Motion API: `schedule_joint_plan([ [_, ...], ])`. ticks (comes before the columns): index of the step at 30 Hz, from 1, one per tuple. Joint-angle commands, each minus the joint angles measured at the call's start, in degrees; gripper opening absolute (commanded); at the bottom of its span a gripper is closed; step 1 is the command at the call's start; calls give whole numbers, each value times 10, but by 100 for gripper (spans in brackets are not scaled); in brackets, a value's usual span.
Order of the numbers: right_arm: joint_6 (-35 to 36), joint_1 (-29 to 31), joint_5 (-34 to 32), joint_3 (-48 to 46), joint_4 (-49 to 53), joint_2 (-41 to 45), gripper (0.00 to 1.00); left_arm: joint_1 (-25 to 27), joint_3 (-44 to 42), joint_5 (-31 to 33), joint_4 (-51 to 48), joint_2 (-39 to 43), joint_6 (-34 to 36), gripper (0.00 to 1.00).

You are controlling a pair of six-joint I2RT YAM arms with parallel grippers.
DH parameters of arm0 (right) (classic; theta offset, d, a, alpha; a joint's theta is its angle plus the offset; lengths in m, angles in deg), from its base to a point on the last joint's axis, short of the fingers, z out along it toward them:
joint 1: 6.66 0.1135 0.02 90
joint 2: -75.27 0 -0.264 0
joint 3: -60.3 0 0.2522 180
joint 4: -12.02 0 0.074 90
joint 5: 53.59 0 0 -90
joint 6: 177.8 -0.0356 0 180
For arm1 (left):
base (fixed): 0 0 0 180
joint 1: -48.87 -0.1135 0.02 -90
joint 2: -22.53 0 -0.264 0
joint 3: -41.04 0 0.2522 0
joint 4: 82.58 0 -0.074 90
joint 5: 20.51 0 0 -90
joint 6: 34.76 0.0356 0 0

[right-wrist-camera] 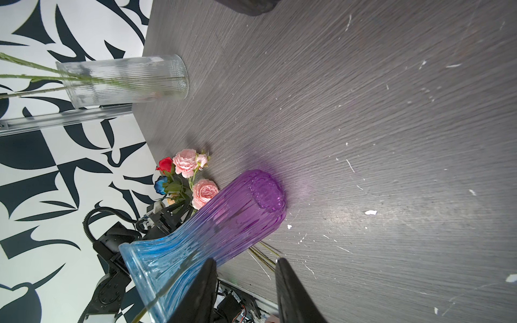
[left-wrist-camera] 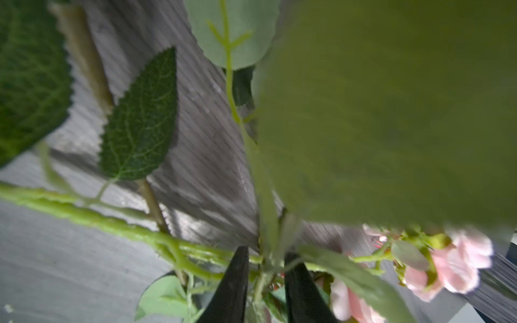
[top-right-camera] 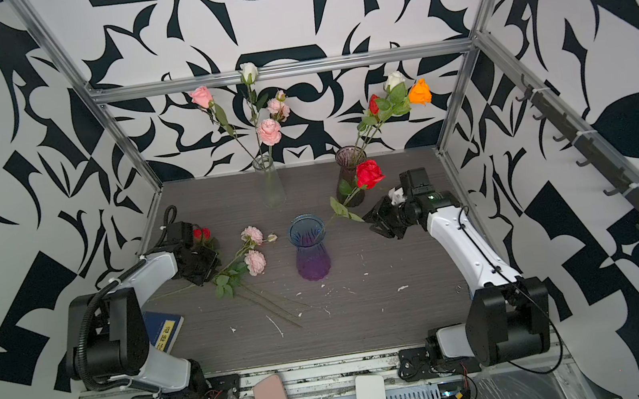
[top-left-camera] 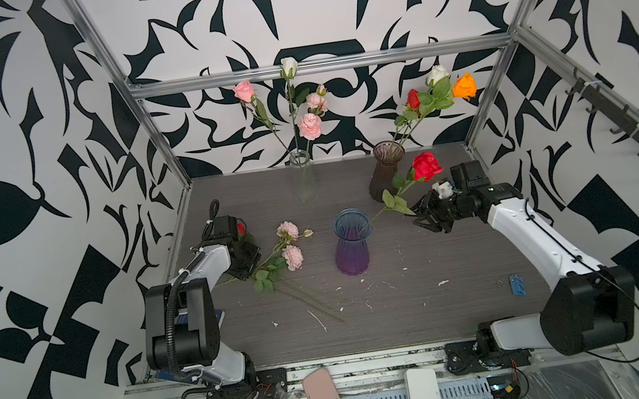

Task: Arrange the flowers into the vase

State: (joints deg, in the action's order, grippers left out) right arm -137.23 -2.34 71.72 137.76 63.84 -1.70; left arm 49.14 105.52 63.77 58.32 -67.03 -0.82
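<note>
**A:** Left wrist view first: what have the left fingers (left-wrist-camera: 232,288) got?

**B:** A thin green stem (left-wrist-camera: 261,279) runs up between them, one finger on each side with a narrow gap. I cannot tell whether they pinch it or only bracket it, because leaves blur much of that view.

**A:** Which flowers does it belong to?

**B:** It belongs to a rose beside the left wrist, not to the pink flowers (top-left-camera: 293,255) lying flat on the worktop (top-left-camera: 444,268), left of the middle. Their stem points left, under the left gripper. A red rose (top-right-camera: 201,233) and a blue rose (right-wrist-camera: 161,186) show just beside that arm's wrist.

**A:** And the right fingers (right-wrist-camera: 291,293)?

**B:** They are clearly parted and hold nothing, with bare worktop showing between them. They hover just beside the leaves of a second red rose (top-left-camera: 426,166).

**A:** Where does that rose sit?

**B:** Its stem is in the blue-and-purple vase (top-left-camera: 351,248) at the middle of the worktop. It leans out over the rim toward the right arm.

**A:** What is farther back?

**B:** A tall clear vase (top-left-camera: 304,181) holds pink and white flowers (top-left-camera: 310,125). To its right, a brown vase (top-left-camera: 381,188) holds red, white and orange roses (top-left-camera: 464,86). Both stand near the back wall.
</note>
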Motion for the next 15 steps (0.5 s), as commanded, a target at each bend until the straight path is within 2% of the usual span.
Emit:
schedule_joint_plan([
  [1, 0, 1, -4, 20, 7, 15, 39, -3, 10, 11, -9, -8, 12, 23],
  [4, 3, 1, -4, 20, 10, 19, 39, -4, 9, 7, -3, -2, 12, 4],
  [5, 3, 1, -4, 19, 11, 20, 39, -3, 9, 8, -1, 2, 12, 0],
  [15, 4, 1, 6, 31, -6, -1, 39, -3, 57, 18, -31, 99, -13, 0],
])
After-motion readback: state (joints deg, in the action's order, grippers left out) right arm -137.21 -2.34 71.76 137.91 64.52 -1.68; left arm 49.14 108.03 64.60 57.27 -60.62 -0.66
